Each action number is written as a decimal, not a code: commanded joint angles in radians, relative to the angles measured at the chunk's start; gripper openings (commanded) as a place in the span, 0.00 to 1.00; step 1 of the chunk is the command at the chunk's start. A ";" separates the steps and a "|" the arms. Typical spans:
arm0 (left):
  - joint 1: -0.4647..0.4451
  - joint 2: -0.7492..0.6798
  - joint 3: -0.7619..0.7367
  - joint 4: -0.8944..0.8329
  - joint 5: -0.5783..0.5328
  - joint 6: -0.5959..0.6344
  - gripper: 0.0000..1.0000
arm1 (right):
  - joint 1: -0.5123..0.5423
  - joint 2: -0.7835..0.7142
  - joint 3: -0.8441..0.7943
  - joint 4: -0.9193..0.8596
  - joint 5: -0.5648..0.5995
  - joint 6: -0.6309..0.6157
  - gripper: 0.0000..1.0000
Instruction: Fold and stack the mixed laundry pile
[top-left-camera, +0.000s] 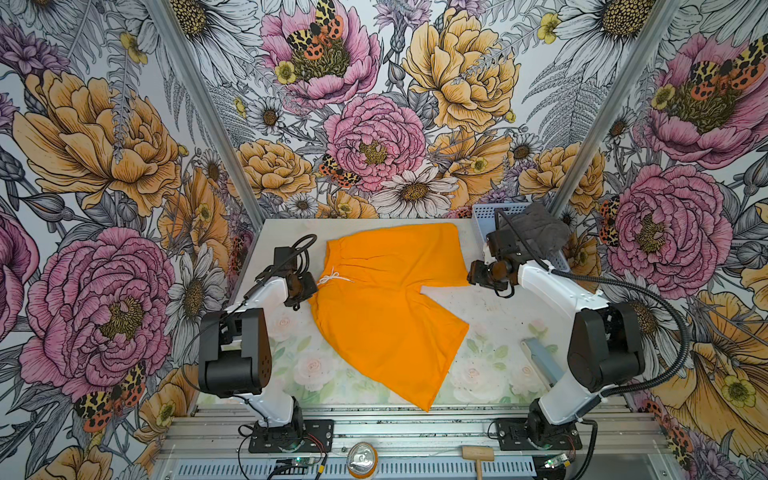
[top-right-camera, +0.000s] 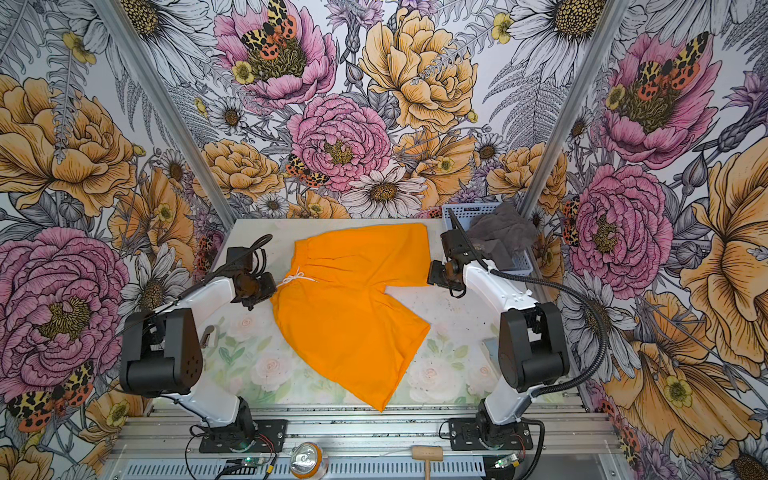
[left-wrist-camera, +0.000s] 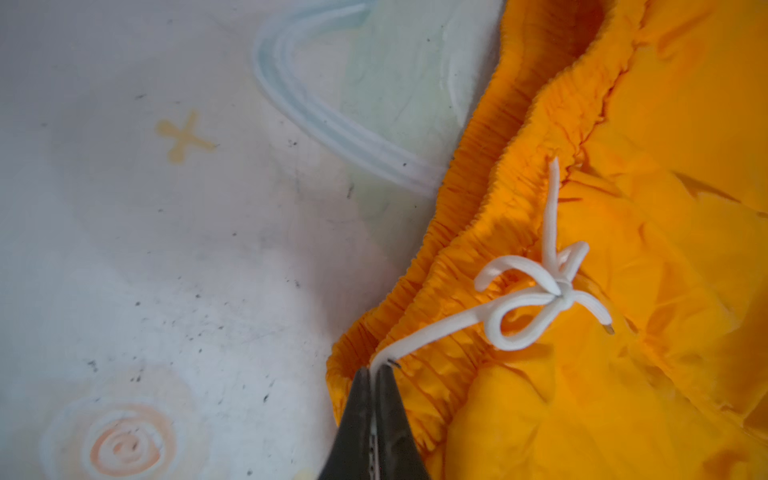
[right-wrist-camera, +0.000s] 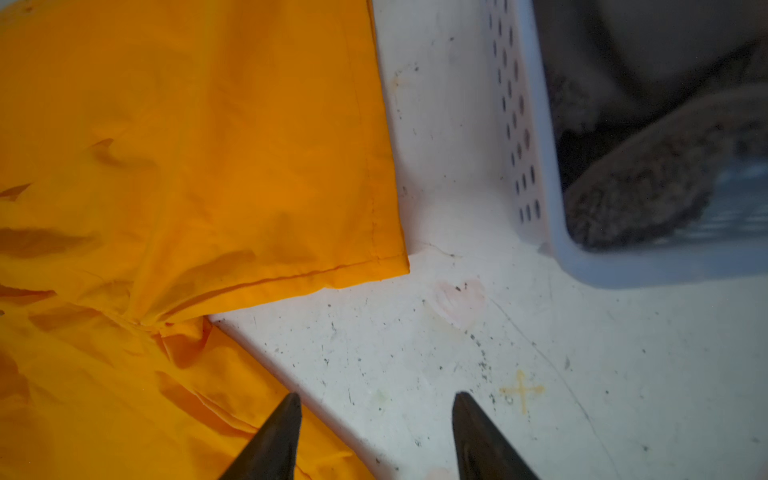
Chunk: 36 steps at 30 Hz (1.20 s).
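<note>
The bright orange shorts lie spread flat on the table, waistband to the left and both legs to the right and front. Their white drawstring is tied in a bow. My left gripper sits at the waistband edge, shut on one end of that drawstring. My right gripper hovers open over bare table beside the leg hems, holding nothing. The dark grey towel lies crumpled in the basket, behind the right arm.
The pale blue perforated basket stands at the back right corner, close to the right gripper. A pale blue strip lies on the table's right side. A can and a wooden mallet rest on the front rail.
</note>
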 joint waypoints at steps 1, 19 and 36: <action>0.016 -0.058 -0.047 0.007 -0.035 -0.027 0.00 | 0.002 0.090 0.102 0.023 -0.043 -0.026 0.60; 0.015 -0.191 -0.093 -0.019 0.023 -0.010 0.40 | 0.135 -0.231 -0.445 0.062 -0.176 0.200 0.58; 0.006 -0.187 -0.104 -0.020 0.033 0.009 0.42 | 0.163 -0.129 -0.451 0.221 -0.154 0.278 0.34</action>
